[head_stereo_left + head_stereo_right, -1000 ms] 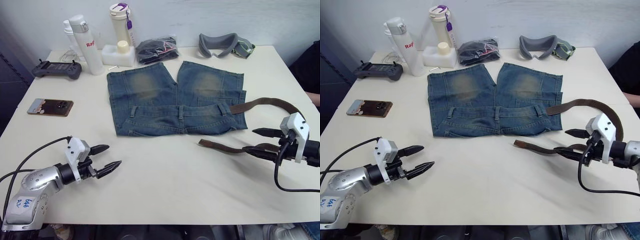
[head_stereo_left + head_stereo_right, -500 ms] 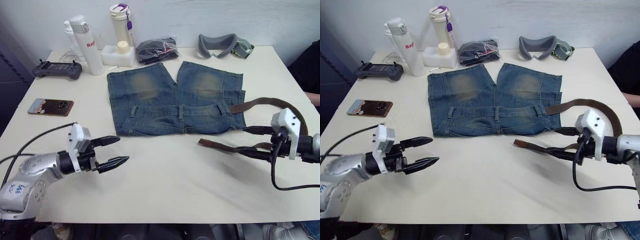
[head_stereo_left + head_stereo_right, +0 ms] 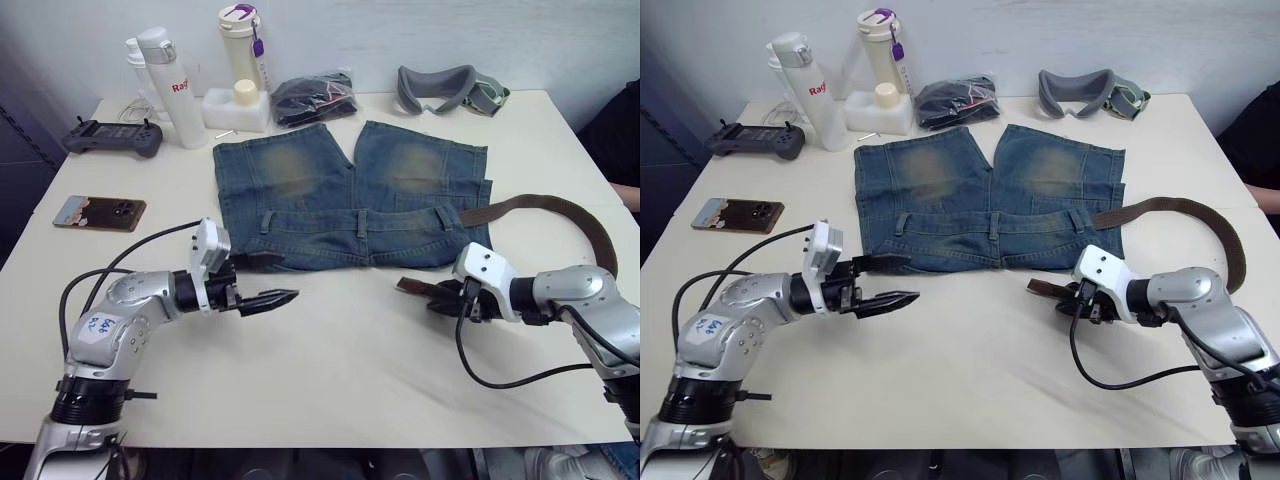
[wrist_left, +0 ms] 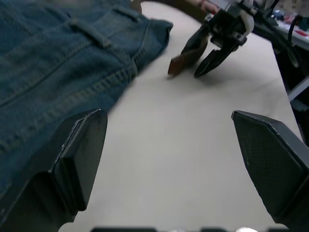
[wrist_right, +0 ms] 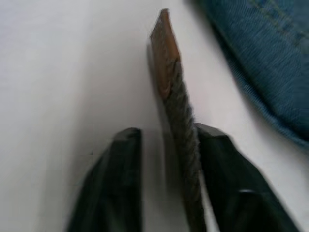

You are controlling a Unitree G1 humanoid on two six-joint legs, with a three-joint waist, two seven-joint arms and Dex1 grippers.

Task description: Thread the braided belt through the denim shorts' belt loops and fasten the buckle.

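Shorts: the faded blue denim shorts lie flat at upper centre of the head view on the cream table, waistband toward the robot, so the short denim belt loops along that lower edge face both arms.

Belt: the long dark brown braided belt leaves the shorts' right waistband corner, arcs out along the right side of the frame and curls back to a flat leather tip lying on the table just below that corner. The buckle cannot be made out; that end seems tucked at the waistband.

Right tool: the right gripper, at centre right, has its two black fingers parted with the strap between them just behind the tip. One pad touches the braid and the other stands off, so this looks like a grasp about to close, not a clamp. Taking the belt close to its tip would give a stiff end to feed through a loop.

Left tool: the left gripper, at centre left, has its fingers spread wide and empty. One fingertip hovers above the shorts' lower left waistband edge.

Progress: early, at most one loop is threaded.
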